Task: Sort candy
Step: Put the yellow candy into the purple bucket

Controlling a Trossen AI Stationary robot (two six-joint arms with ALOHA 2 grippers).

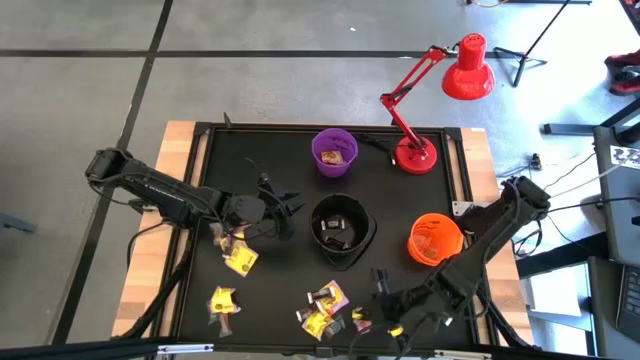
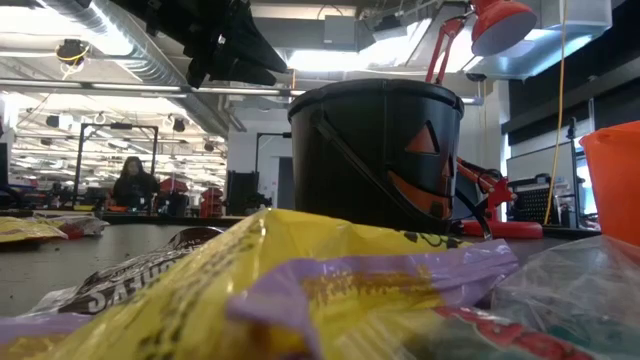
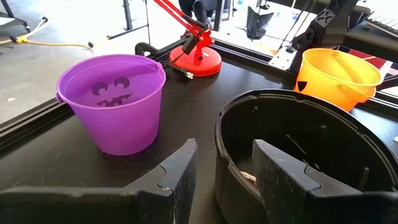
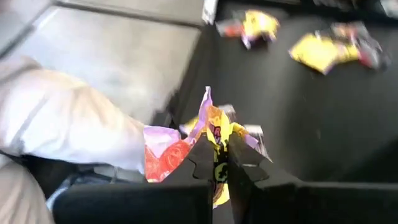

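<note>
1. Near the counter's front edge, right of centre, the right hand [image 4: 219, 163] is closed; its two dark fingers [image 4: 200, 163] pinch a yellow-and-purple wrapped candy [image 4: 214, 132], which sticks up between them, with more crumpled wrappers lying just beside it.
2. Over the middle of the counter [image 1: 270, 150], the left hand [image 1: 285, 215] hovers partly open just left of the black bucket [image 1: 342, 232]; in the left wrist view its fingers [image 3: 177, 180] hold nothing, and the bucket's rim sits right in front of them.
3. Loose candy lies along the front of the black mat: a yellow piece [image 1: 240, 260] below the left hand, another [image 1: 222, 300] nearer the front left corner, and a small cluster [image 1: 325, 305] in front of the black bucket.
4. Behind the black bucket stands the purple bucket [image 1: 335, 152], with something inside it; the orange bucket [image 1: 435, 240] sits to the right, close to the right arm; a red desk lamp [image 1: 415, 155] stands at the back right.
5. From counter height, yellow and purple wrappers [image 2: 300, 290] fill the foreground and hide most of the counter.
</note>
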